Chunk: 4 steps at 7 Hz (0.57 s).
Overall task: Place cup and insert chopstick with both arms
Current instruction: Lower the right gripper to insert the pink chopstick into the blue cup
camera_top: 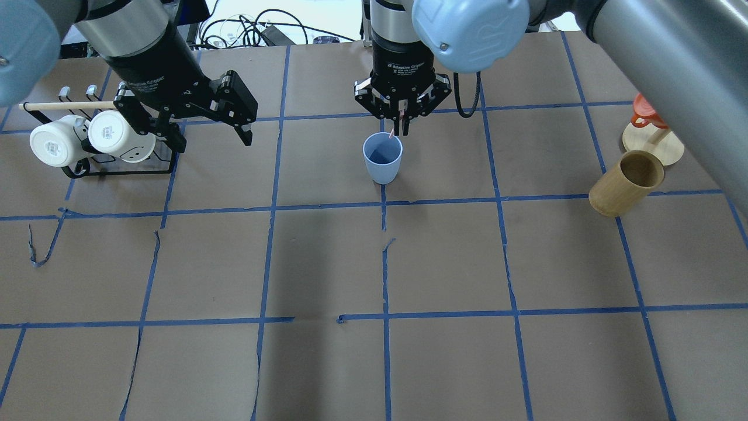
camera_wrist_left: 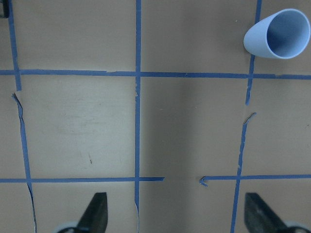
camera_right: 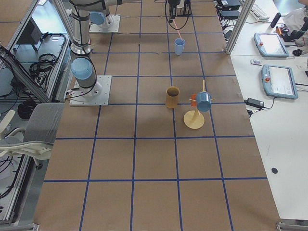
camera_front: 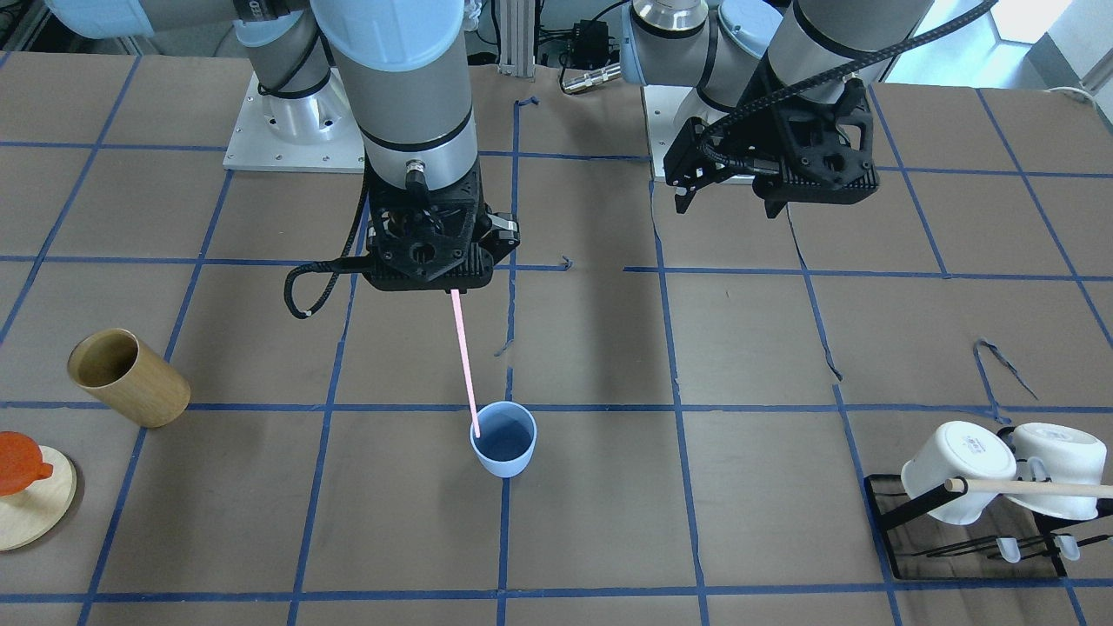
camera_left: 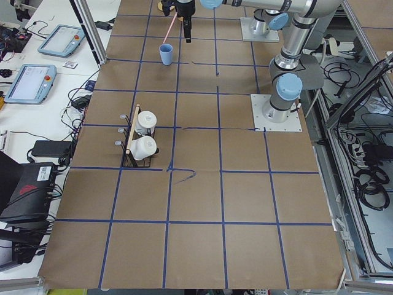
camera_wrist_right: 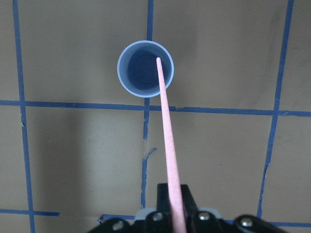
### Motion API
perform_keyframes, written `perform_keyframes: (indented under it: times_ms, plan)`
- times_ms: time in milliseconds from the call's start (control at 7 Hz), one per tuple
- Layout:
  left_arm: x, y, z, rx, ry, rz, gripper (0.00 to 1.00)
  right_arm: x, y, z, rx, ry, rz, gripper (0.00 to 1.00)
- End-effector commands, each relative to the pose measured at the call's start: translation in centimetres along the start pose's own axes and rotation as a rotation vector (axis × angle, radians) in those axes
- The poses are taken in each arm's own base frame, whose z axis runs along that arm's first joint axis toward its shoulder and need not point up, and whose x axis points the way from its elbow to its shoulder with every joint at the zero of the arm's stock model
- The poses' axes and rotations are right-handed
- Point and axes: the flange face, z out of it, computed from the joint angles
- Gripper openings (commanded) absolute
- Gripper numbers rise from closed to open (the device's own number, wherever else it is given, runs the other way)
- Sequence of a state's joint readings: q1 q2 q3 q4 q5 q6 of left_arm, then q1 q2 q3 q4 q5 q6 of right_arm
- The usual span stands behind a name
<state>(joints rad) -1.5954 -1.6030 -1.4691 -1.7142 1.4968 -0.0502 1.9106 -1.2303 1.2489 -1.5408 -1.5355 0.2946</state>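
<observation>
R gripper (camera_top: 401,124) pinches chopstick (camera_wrist_right: 166,141) — tip at cup (camera_front: 504,466).

— Legible markings?
— "Adaptive Gripper", white print on black housing of right pincer (camera_top: 401,126). Smaller lines beneath illegible. Similar print on left pincer (camera_top: 209,139), only partly readable.
— Elsewhere?
— Round stamp on upturned base of white mug (camera_front: 952,474). Too small to read.

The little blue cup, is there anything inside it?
The pink chopstick, held by the right gripper, points into the cup; otherwise it looks bare. The tip's depth is unclear.
</observation>
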Motion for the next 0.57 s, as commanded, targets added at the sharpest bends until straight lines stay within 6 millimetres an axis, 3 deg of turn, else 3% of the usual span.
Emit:
perform_keyframes:
  times_ms: [0,429]
  plan:
    - [0.0,0.0,0.0,0.0,0.0,0.0,1.0,-1.2,0.2,1.6,-0.015,0.006,-0.003,0.09]
    - [0.0,0.0,-0.1,0.002,0.0,0.0,1.0,-1.5,-1.0,4.3,-0.019,0.009,-0.003,0.09]
